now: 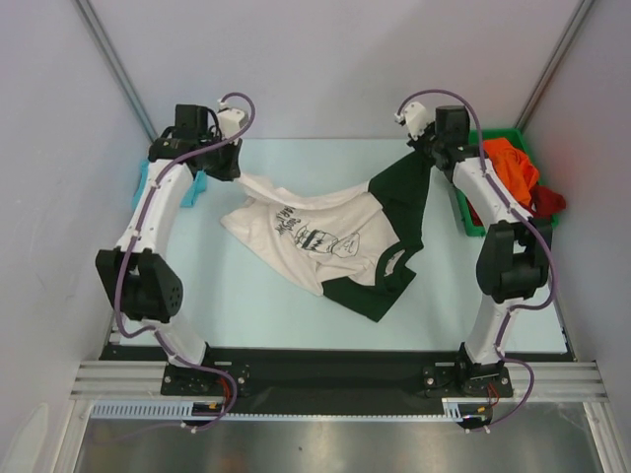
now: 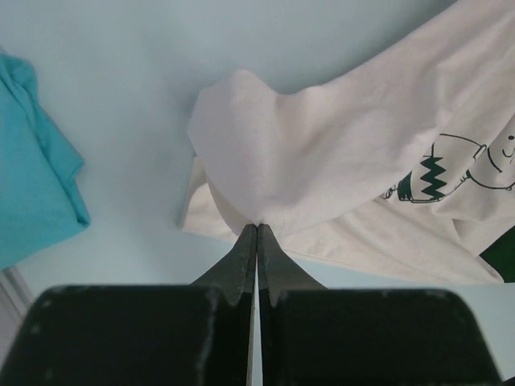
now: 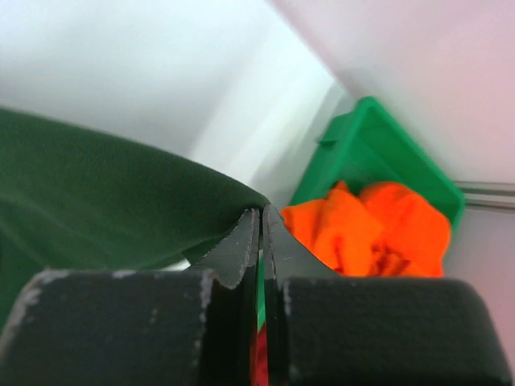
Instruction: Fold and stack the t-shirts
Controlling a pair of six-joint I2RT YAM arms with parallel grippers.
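A cream t-shirt (image 1: 306, 232) with dark green sleeves and a cartoon print lies crumpled mid-table, its far edge lifted at both ends. My left gripper (image 1: 229, 166) is shut on its cream hem, pinched at the fingertips in the left wrist view (image 2: 257, 226). My right gripper (image 1: 418, 148) is shut on the shirt's dark green sleeve (image 3: 96, 201), its jaws closed at the cloth's edge (image 3: 261, 211). A teal shirt (image 2: 32, 161) lies at the far left. An orange shirt (image 1: 510, 168) and a dark red one (image 1: 545, 201) sit in the bin.
A green plastic bin (image 1: 471, 219) stands at the right edge against the wall; it also shows in the right wrist view (image 3: 370, 137). White walls enclose the light blue table (image 1: 296, 305) on three sides. Both arm bases sit at the near edge.
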